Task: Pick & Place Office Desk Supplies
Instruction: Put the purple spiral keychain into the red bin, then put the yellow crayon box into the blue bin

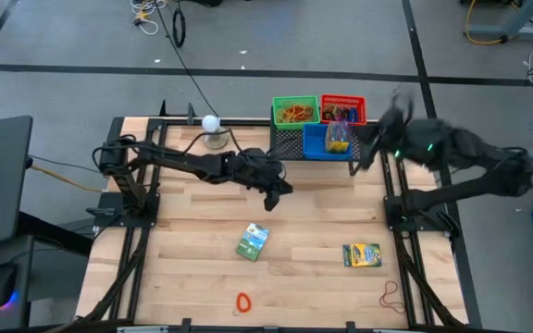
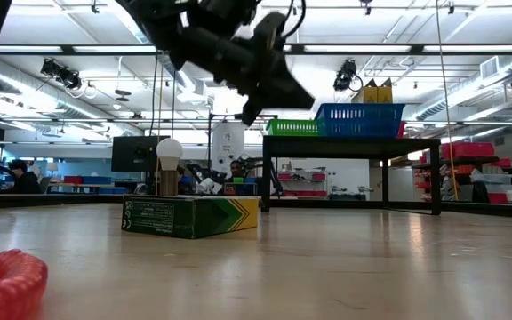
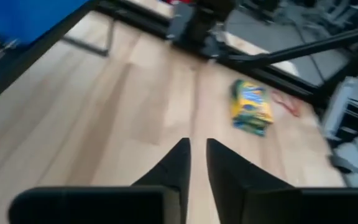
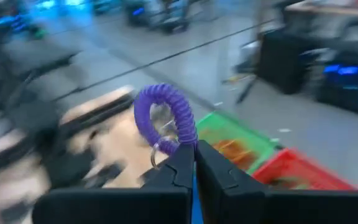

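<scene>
Right tool [image 4: 195,163] clamped on purple coil loop [image 4: 165,118], raised above green bin [image 4: 235,140] and red bin [image 4: 297,171]. Left tool [image 3: 197,163] narrow, slim gap between fingers, empty, above bare worktop [image 1: 322,203] just in front of the bins. Yellow crayon box [image 1: 362,254], green crayon box [image 1: 253,240], red loop [image 1: 242,302] and rubber band [image 1: 392,295] lie well in front of the bins.

left gripper [image 3: 194,163]: fingers nearly together | right gripper [image 4: 194,163]: fingers pinched
</scene>
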Motion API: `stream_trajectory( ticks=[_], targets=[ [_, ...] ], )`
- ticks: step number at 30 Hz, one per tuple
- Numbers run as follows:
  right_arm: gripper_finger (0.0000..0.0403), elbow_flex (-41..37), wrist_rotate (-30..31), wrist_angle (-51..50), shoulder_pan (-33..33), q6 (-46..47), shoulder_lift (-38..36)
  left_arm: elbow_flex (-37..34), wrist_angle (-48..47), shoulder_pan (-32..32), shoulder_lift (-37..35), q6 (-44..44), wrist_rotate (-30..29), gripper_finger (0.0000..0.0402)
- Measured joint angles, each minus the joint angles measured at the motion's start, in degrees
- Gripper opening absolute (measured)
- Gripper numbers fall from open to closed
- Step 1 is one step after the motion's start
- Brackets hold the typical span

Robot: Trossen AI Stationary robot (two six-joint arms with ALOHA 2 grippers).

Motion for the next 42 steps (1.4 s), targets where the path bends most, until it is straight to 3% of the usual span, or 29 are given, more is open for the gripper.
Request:
stream_trajectory(
  ticks=[5,8,13,18,23,27,38,42],
  targets=[
    [0.0007,6.25,-4.37,-0.50,-14.12,-2.85,2.35,-6.83,9.93,-1.35,-0.35,-5.40,-5.83,0.0024],
    [0.0007,7.60,-12.90,-0.63,-25.02,-2.91,5.38,-10.02,14.37,-2.79,-0.41,-9.12,-8.52,0.0010],
    [0.0008,7.59,-33.15,-2.60,-42.02,-1.66,13.98,-11.27,14.75,-6.06,-0.41,-11.40,-16.18,0.0009],
    [0.0008,7.59,-39.83,-5.51,-52.71,-3.14,22.68,-11.25,14.72,-8.94,-0.44,-12.72,-20.67,0.0021],
    [0.0009,7.59,-45.68,-7.64,-57.07,-4.70,30.01,-11.25,14.57,-10.86,-0.44,-14.67,-24.21,0.0020],
    [0.0023,7.59,-46.25,-7.64,-57.54,-4.58,33.55,-11.25,14.46,-11.32,-0.44,-15.56,-25.43,0.0021],
    [0.0170,7.59,-40.94,-9.36,-57.17,-2.71,31.29,-11.25,14.44,-11.21,-0.44,-17.21,-28.87,0.0021],
    [0.0186,8.29,-41.98,-12.81,-57.43,-2.86,27.56,-11.25,14.44,-11.21,-0.44,-14.23,-29.99,0.0021]
  ],
)
